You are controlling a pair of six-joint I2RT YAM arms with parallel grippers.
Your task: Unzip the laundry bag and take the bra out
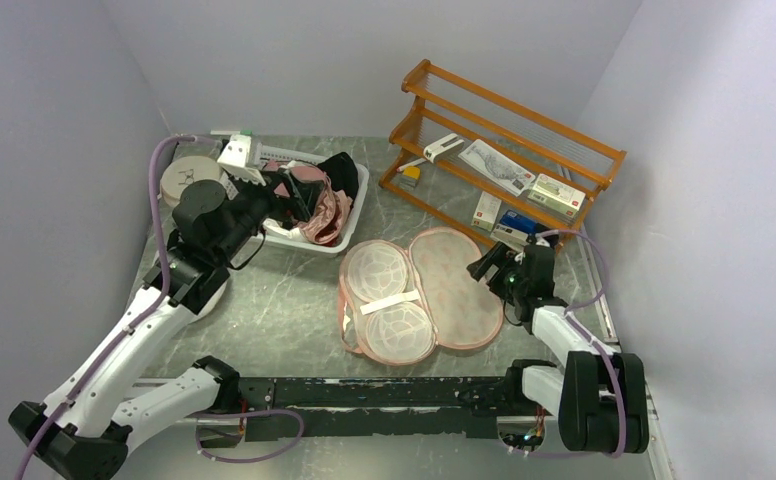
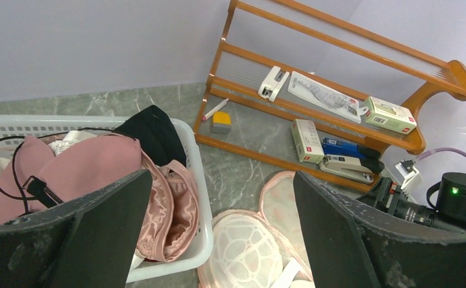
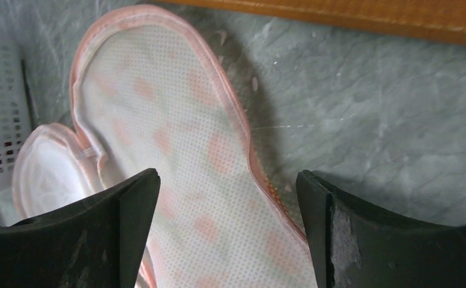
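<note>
The laundry bag (image 1: 456, 292) lies unzipped and spread flat in the middle of the table, with pale pink lining and white mesh cups (image 1: 382, 272) facing up. It also shows in the left wrist view (image 2: 260, 246) and the right wrist view (image 3: 182, 150). The bra (image 2: 80, 165), dusty pink with thin black straps, lies in the white basket (image 2: 202, 198); from above it shows under my left gripper (image 1: 309, 178). My left gripper (image 1: 286, 196) (image 2: 223, 177) is open and empty over the basket's right side. My right gripper (image 1: 484, 266) (image 3: 227, 177) is open and empty just above the bag's right edge.
A shiny pink satin garment (image 2: 170, 210) and a black cloth (image 2: 152, 132) also lie in the basket (image 1: 356, 212). An orange wooden rack (image 1: 509, 150) with boxes and staplers stands at the back right. A round white object (image 1: 186, 176) sits at the back left.
</note>
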